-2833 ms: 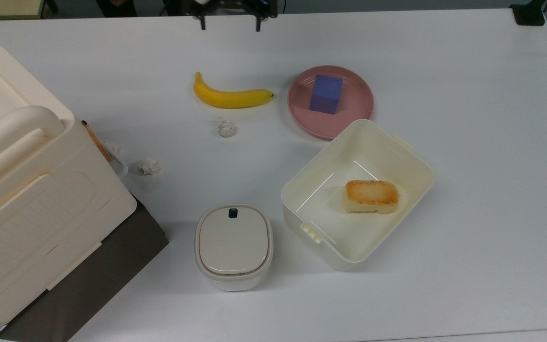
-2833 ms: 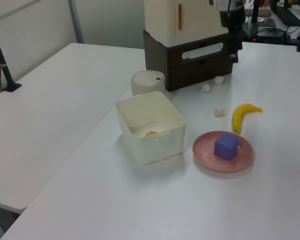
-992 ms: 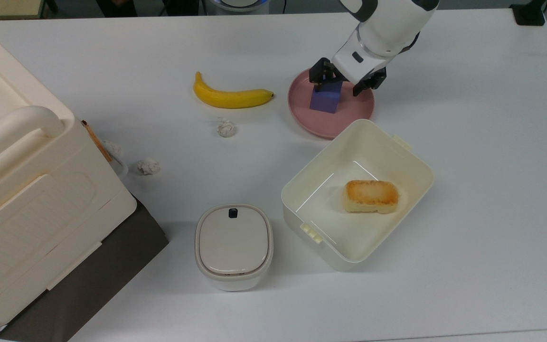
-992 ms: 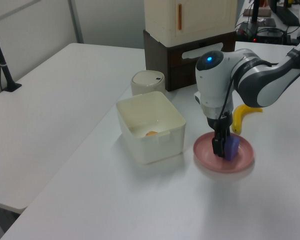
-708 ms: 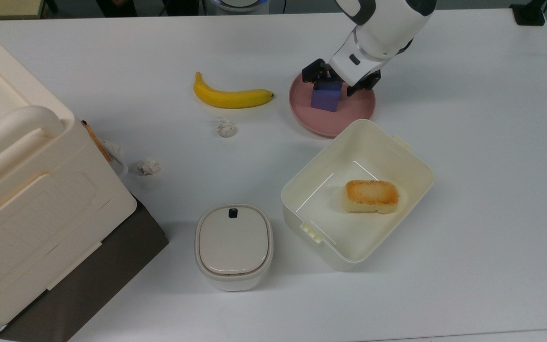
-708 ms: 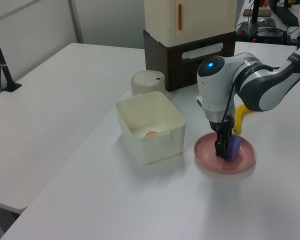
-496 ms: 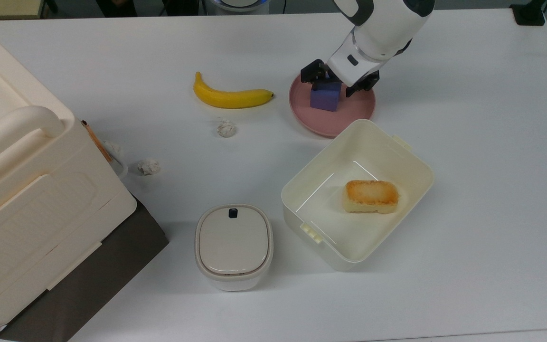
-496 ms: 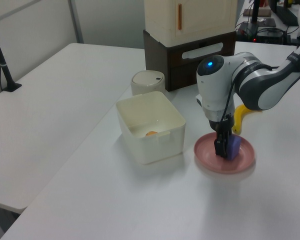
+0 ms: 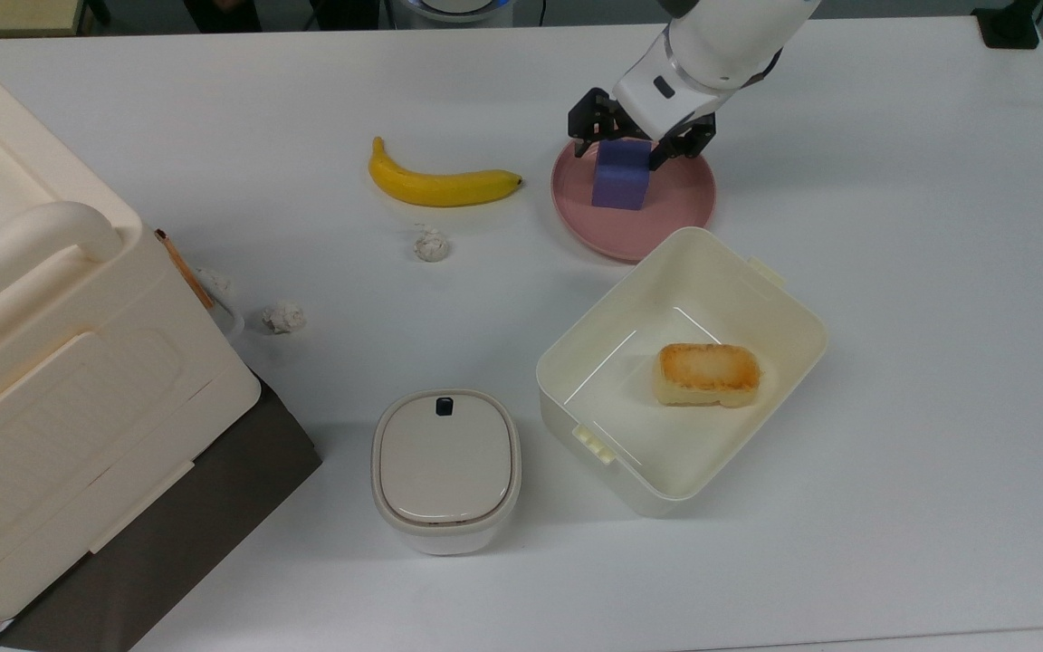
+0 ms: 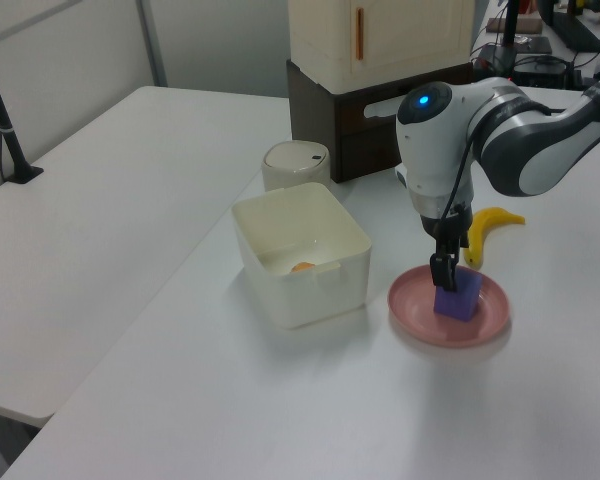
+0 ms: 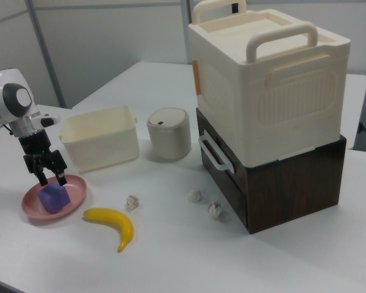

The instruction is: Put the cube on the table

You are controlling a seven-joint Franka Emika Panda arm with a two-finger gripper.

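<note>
Top view: one cube on one plate, jaws seemingly open above.

bare table beyond plate, bin crowding near side

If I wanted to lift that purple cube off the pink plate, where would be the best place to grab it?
Probably from straight above, pinching two opposite vertical sides of the cube. It sits flat and upright on the pink plate, its faces are flat and parallel, and the plate's low rim leaves them exposed. The top is open to reach, with only the gripper above it, fingers spread to either side.
</note>
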